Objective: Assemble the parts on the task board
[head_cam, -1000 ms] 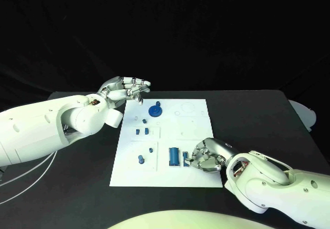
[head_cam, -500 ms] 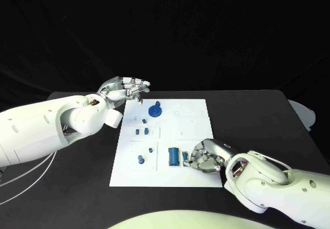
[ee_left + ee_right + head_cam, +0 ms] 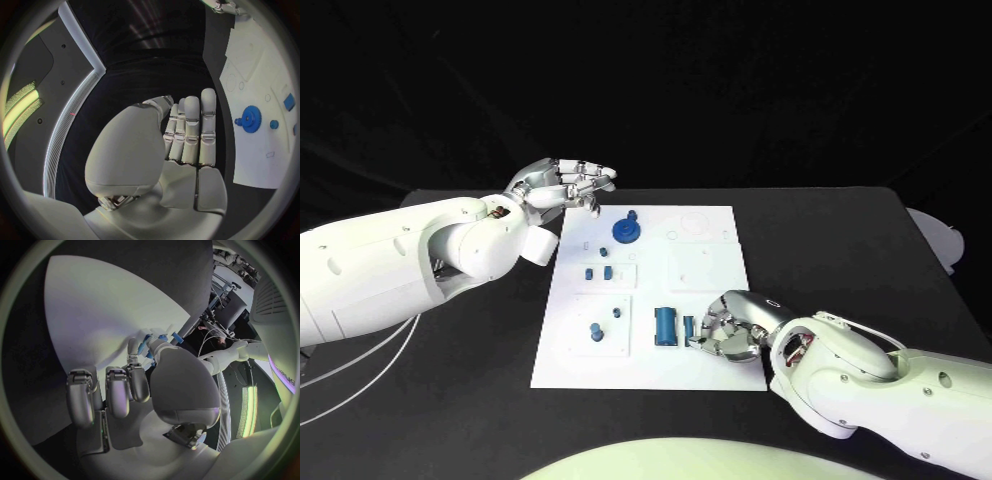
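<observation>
Head view showed the white board (image 3: 697, 300) lying mid-table (image 3: 848, 250), blue parts scattered over it — a gear (image 3: 627, 232) near the far end, a small peg (image 3: 597, 333) at the near left, an oblong block (image 3: 666, 327) near the front edge. Right hand (image 3: 730, 328) hovered over the board's near right part, fingers curled down just beside the block and a slim blue piece (image 3: 689, 332); whether it pinched that piece could not be told. Left hand (image 3: 567, 186) hovered off the board's far left corner — fingers together, holding nothing.
</observation>
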